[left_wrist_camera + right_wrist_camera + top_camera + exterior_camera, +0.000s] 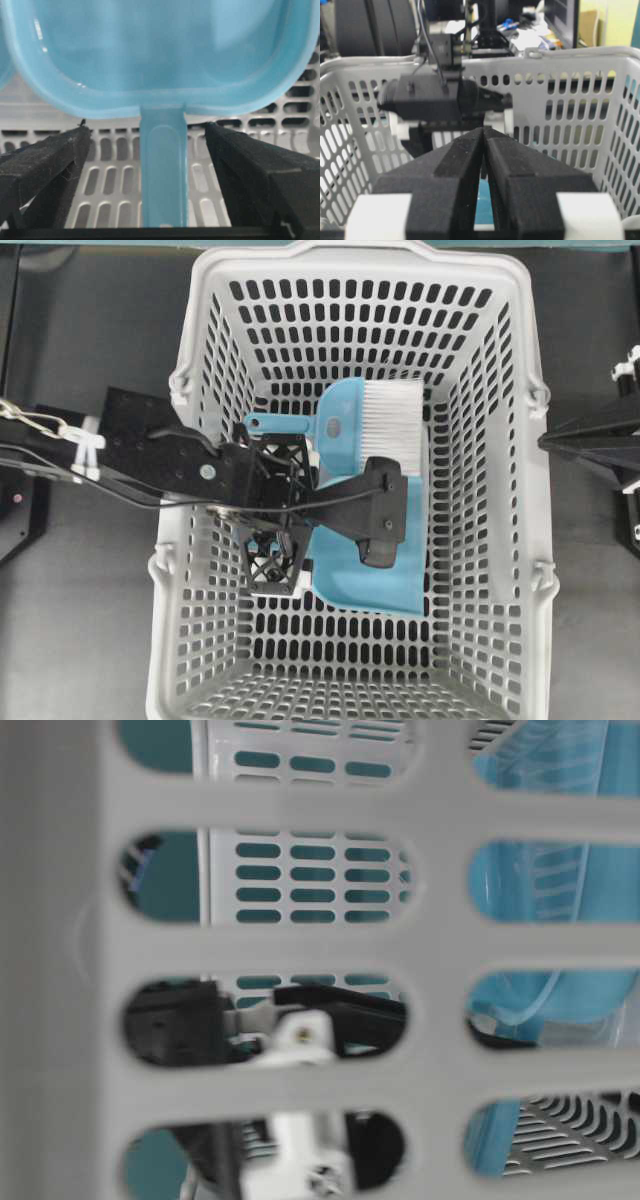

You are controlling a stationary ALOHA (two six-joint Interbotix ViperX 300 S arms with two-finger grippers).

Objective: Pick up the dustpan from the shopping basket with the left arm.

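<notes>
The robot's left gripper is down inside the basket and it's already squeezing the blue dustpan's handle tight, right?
Not quite. The left gripper is inside the basket, but its fingers are open: in the left wrist view the dustpan handle stands between them with gaps on both sides.

The black left robot arm (150, 455) reaches in from the left edge of the overhead view, stretched out toward the middle, with cables running along it and a white tie near its wrist. Its lattice-framed left gripper (147, 165) is spread wide: in the left wrist view, the two black padded fingers (45, 170) stand well apart, one at each side. The black right gripper (484, 150) sits at the far right edge of the overhead view, its fingers pressed together, tips touching
</notes>
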